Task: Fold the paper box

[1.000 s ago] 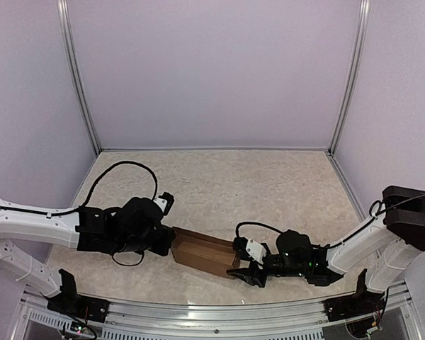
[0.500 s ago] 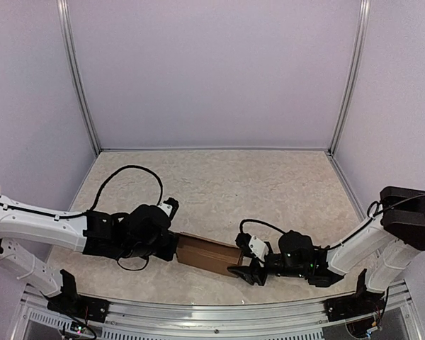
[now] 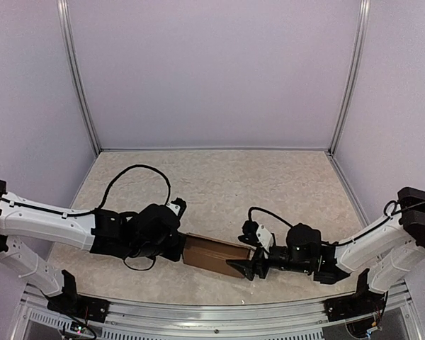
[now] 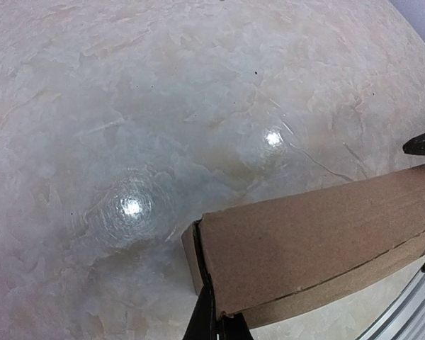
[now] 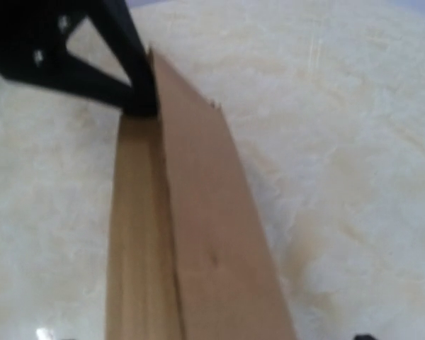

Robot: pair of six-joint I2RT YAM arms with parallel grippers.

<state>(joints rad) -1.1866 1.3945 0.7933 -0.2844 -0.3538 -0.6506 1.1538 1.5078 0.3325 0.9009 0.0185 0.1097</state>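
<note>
The paper box point(image 3: 214, 255) is a small brown carton lying on its side near the table's front edge, between the two arms. My left gripper point(image 3: 182, 248) is shut, and its tips point(image 4: 218, 322) press against the corner of the box point(image 4: 319, 241) at its left end, beside a slit behind the end flap. My right gripper point(image 3: 246, 265) is open at the other end. Its dark fingertips point(image 4: 421, 144) show on either side of the carton. In the right wrist view the box point(image 5: 198, 241) runs away from the camera to the left gripper point(image 5: 120, 71).
The marble-patterned tabletop point(image 3: 227, 184) is walled at the back and both sides. An aluminium rail point(image 3: 212, 310) runs along the front edge just below the box. A black cable point(image 3: 138, 170) loops off the left arm.
The left arm has pushed the box a little to the right. The right gripper has opened wider and risen a little with its arm.
</note>
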